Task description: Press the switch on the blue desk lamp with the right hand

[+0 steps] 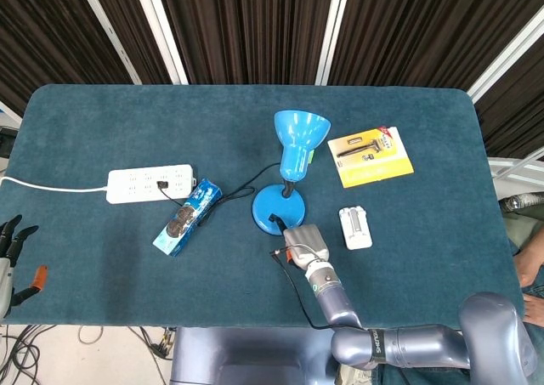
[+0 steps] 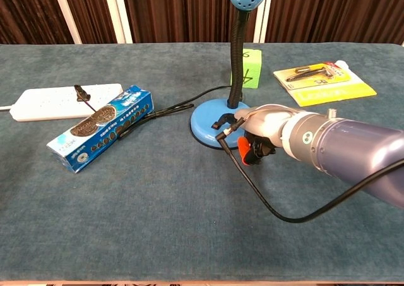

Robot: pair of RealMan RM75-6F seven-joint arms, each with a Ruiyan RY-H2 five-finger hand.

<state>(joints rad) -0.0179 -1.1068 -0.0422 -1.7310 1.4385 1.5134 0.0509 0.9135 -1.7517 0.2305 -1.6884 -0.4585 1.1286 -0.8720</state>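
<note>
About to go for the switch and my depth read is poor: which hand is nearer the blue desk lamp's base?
Right. The right hand sits right at the near edge of the blue desk lamp's base. The left hand is far off at the table's left edge, past the power strip.

Bright, even overhead light, soft faint shadows, sharp focus, slight sheen on the yellow package (image 1: 371, 155).

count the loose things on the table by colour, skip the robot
blue: 2, the desk lamp and the cookie box
white: 2, the power strip and the small white pack
yellow: 1, the razor card
green: 1, the green block
total: 6
</note>
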